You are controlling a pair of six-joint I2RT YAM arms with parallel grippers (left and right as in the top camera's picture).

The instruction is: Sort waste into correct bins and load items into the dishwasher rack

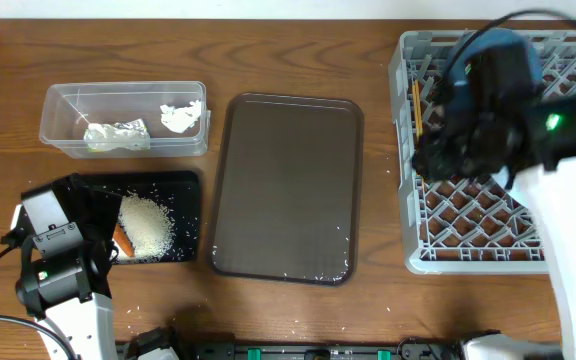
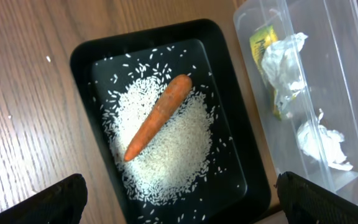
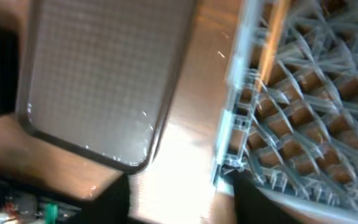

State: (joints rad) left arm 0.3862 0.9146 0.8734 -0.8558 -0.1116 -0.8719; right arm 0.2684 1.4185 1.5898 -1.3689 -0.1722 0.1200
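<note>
Left claw (image 2: 186,202) hangs released over carrot (image 2: 158,116), rice (image 2: 169,158) in black tray (image 2: 82,57); tub (image 2: 353,81) beside.

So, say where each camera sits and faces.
Overhead: above table, straight down; left arm, right arm show.
Left wrist: down onto shallow black rectangular tray holding white rice and orange carrot; own fingers at bottom corners.
Right wrist: blurred, over dark brown serving tray and grey plastic rack; own fingers below.
Overhead shares both trays, rack.
</note>
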